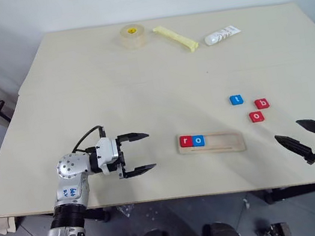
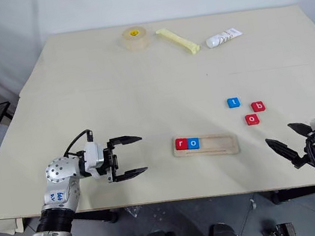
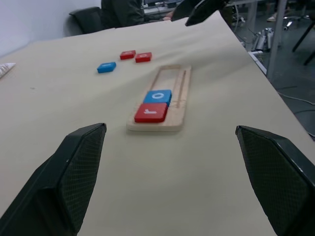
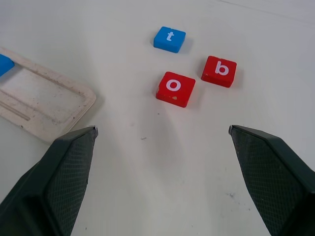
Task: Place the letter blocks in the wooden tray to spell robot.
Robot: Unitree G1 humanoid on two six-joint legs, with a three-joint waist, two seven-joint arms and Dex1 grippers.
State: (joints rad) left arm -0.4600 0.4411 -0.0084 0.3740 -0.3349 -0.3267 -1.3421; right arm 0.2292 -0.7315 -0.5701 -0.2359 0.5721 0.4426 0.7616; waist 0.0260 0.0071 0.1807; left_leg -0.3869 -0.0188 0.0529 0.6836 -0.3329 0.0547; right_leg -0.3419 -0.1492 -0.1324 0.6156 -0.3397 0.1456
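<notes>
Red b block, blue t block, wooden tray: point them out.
red b block (image 4: 219, 71), right wrist view, top face on the letter.
blue t block (image 4: 169, 39), right wrist view, top face.
wooden tray (image 1: 223, 142), left eye view, bare groove.

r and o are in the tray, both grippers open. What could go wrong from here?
1. The red b, red o and blue t lie close together; the open right gripper could nudge a neighbour while pinching b.
2. The next block is b, but the red o lies nearer that gripper and is the same colour, so a wrong pick seems possible.
3. The wooden tray looks loose on the table; inserting a block could shift it.
</notes>
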